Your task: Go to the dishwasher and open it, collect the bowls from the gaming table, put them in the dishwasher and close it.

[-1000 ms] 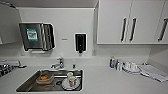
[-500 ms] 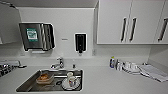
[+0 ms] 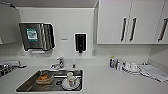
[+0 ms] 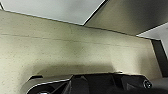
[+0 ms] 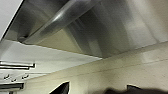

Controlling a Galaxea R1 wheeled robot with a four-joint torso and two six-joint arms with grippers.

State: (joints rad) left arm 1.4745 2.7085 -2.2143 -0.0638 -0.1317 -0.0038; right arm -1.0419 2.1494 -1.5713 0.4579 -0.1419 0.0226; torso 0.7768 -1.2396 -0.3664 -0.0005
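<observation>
The dishwasher (image 5: 120, 27) shows in the right wrist view as a stainless-steel front with a long bar handle (image 5: 57, 18) close to the camera, above the speckled floor (image 5: 130, 67). In the left wrist view a grey steel panel (image 4: 130, 15) meets a white cabinet front (image 4: 55, 10) over the same floor. Dark parts of my arms edge both wrist views. The bowls and the gaming table are out of view.
The head view faces a white counter (image 3: 112, 80) with a steel sink (image 3: 27, 83) holding a brownish container (image 3: 45, 78) and cups on a plate (image 3: 70, 81). A tap (image 3: 60, 63), towel dispenser (image 3: 37, 36), soap dispenser (image 3: 80, 43), upper cabinets (image 3: 130, 22) and crockery (image 3: 128, 67) surround it.
</observation>
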